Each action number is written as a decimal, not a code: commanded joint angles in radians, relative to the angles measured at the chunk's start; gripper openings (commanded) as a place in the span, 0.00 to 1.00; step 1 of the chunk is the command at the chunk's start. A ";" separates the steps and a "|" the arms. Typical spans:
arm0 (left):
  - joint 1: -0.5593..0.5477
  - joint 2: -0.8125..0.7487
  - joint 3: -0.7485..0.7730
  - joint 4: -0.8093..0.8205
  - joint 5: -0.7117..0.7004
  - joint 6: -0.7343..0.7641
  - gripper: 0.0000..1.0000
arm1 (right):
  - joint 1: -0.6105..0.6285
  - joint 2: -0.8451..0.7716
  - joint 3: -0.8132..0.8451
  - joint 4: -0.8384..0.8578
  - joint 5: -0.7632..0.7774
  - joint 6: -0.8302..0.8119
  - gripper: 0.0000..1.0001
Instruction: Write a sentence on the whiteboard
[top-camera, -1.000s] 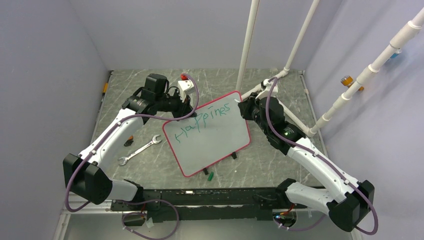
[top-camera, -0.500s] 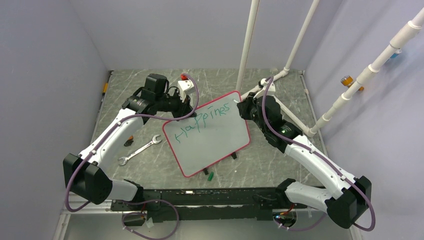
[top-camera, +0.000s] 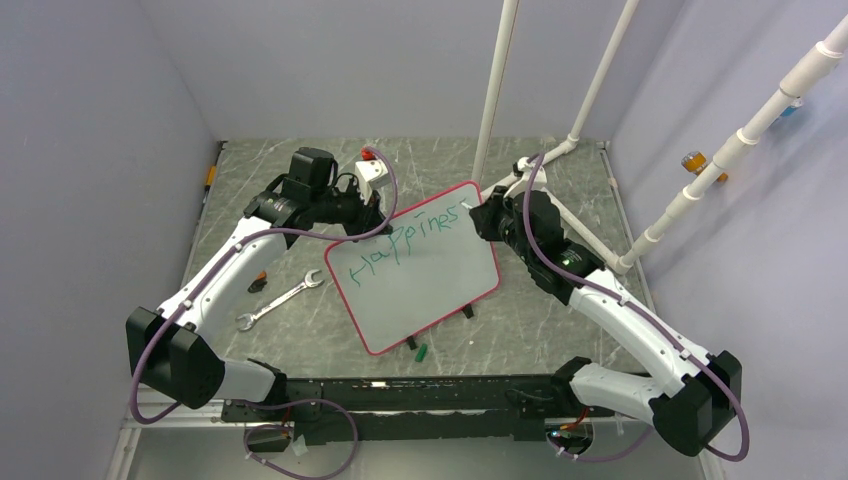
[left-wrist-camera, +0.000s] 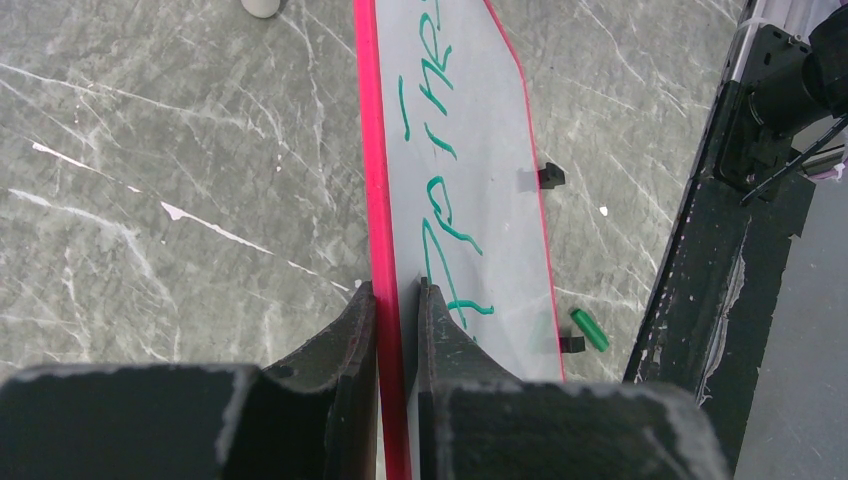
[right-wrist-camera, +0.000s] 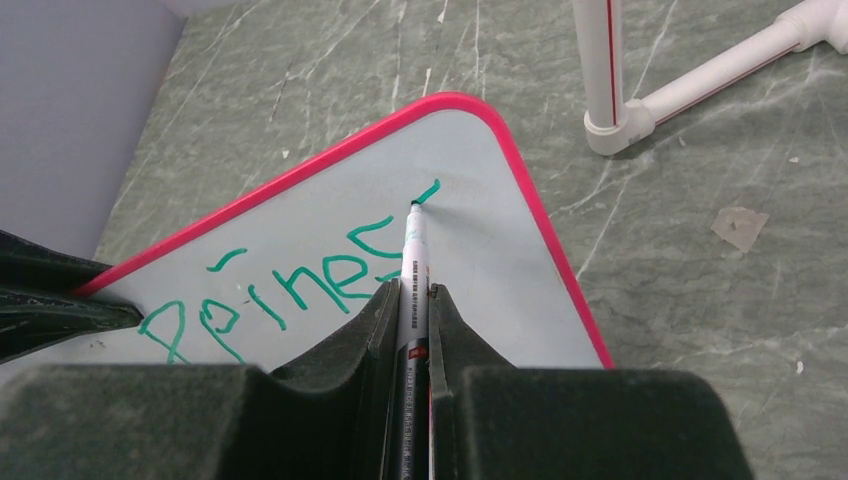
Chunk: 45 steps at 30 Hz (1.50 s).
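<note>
Two arm bases sit at the near edge of the table (top-camera: 430, 165), at 6 o'clock in the top view. Just beyond them a small green cap (top-camera: 421, 351) lies on the marble surface, close to one of the black clip feet (top-camera: 411, 343). At 9 o'clock from the board, close beside it, lies a silver wrench (top-camera: 280, 300).

The whiteboard (top-camera: 430, 290) fills the middle of the table, turned so its corners point roughly to 12, 3, 6 and 9 o'clock. The sentence (top-camera: 405, 243) runs in green along its far side and reads roughly "Happines".

At the board's 11 o'clock edge, the left gripper (top-camera: 378, 228) has its fingers (left-wrist-camera: 345, 340) nearly closed, pinching the pink frame between them. At the 1 o'clock corner, the right gripper (top-camera: 480, 215) has its jaws drawn in tight around a marker (right-wrist-camera: 413, 250). The pen sticks out forward between the fingers, and its tip touches the white surface at a short green stroke just past the last letter.

Farther off, at 12 to 2 o'clock, white pipes (top-camera: 497, 90) rise from the table.
</note>
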 joint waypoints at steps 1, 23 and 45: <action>-0.006 -0.037 0.006 0.033 -0.003 0.068 0.00 | -0.001 -0.002 -0.018 0.012 -0.031 0.011 0.00; -0.006 -0.033 0.021 0.032 -0.004 0.034 0.00 | -0.002 -0.059 -0.054 -0.073 0.065 0.020 0.00; -0.006 -0.041 0.021 0.035 0.000 0.034 0.00 | -0.001 -0.199 -0.097 0.013 -0.128 -0.009 0.00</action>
